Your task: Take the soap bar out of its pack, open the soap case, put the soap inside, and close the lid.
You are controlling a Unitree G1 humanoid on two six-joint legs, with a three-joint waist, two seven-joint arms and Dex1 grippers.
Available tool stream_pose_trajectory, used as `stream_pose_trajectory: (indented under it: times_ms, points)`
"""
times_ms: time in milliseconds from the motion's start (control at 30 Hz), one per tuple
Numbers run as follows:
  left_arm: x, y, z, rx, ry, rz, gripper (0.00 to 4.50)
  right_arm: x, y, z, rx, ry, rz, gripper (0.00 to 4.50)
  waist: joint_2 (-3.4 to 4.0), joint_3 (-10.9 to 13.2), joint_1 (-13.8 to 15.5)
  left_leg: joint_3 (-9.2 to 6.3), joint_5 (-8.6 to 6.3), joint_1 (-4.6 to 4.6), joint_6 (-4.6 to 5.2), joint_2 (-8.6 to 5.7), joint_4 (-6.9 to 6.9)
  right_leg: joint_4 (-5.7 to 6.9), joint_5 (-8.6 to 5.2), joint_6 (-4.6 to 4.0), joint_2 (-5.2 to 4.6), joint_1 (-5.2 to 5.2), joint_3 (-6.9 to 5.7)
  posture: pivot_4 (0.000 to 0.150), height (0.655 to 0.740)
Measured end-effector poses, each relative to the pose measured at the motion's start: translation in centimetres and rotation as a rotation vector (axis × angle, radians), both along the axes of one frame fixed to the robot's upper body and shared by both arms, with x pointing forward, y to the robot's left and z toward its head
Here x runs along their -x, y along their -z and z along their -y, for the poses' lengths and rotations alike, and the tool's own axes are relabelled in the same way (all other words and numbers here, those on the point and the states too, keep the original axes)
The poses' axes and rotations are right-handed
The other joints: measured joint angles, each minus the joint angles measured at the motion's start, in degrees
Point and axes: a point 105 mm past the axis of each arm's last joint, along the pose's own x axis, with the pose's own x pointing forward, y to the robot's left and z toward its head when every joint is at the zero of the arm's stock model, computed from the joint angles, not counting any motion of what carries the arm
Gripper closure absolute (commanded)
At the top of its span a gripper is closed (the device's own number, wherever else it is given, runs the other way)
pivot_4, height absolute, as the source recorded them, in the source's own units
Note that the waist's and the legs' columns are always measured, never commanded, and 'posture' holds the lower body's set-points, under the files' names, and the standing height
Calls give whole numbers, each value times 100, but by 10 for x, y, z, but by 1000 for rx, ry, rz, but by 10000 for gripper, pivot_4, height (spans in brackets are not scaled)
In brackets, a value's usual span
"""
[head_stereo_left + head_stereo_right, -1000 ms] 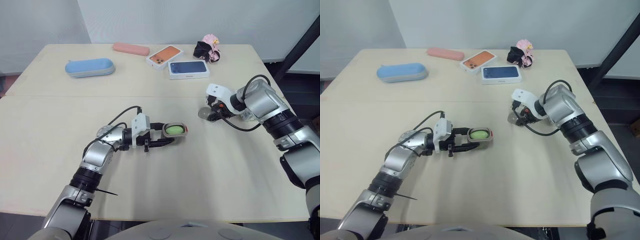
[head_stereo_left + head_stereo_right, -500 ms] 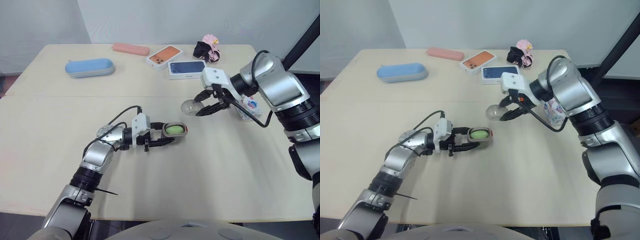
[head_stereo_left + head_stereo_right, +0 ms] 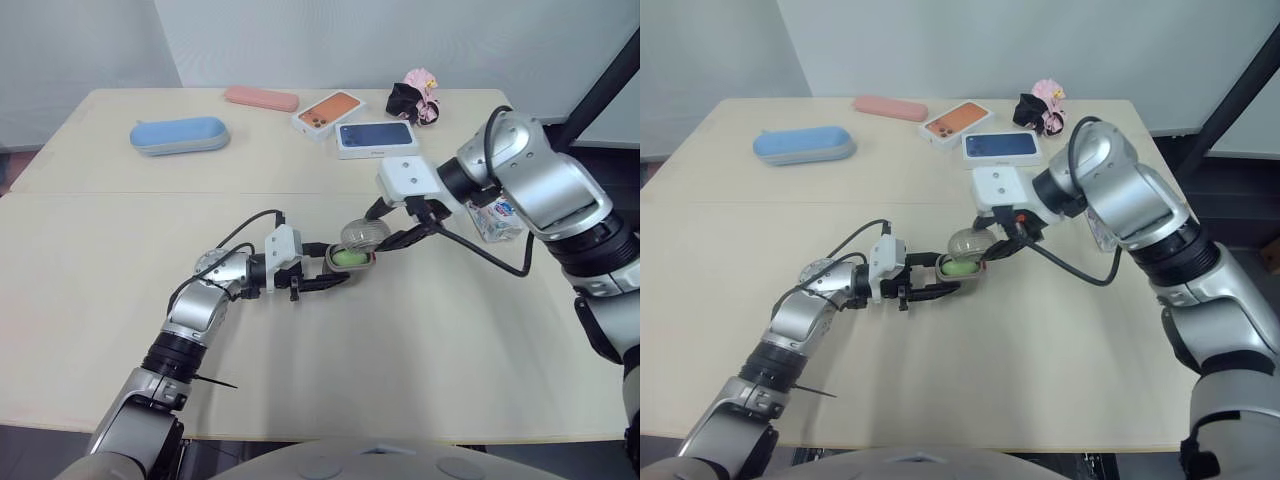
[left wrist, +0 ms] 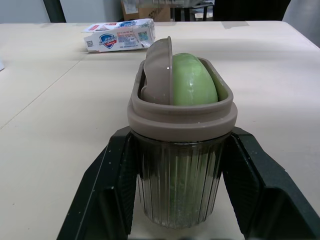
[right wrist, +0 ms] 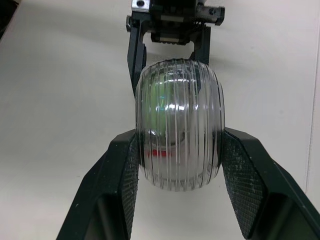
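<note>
My right gripper (image 5: 179,137) clamped on the ribbed clear lid (image 5: 179,90); lid tilted, its edge at the rim of the case (image 4: 180,114) — that case gripped by its sides in my left gripper (image 4: 180,145); green soap (image 4: 194,82) inside the case; pack (image 4: 120,36) lying well apart on the table (image 3: 450,330).
</note>
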Motion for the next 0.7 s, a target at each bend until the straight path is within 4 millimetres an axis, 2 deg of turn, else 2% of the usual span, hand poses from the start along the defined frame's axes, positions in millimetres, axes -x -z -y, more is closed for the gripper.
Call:
stream_pose_trajectory:
  times_ms: [700]
  points:
    - [-2, 4, 2, 78, -29, -2, 25982, 6, 10, -11, 48, 7, -16, 25579, 0, 0, 3, -1, 0, 2, 0, 0, 0, 1, 0, 0, 0, -1, 1, 1500, 7400]
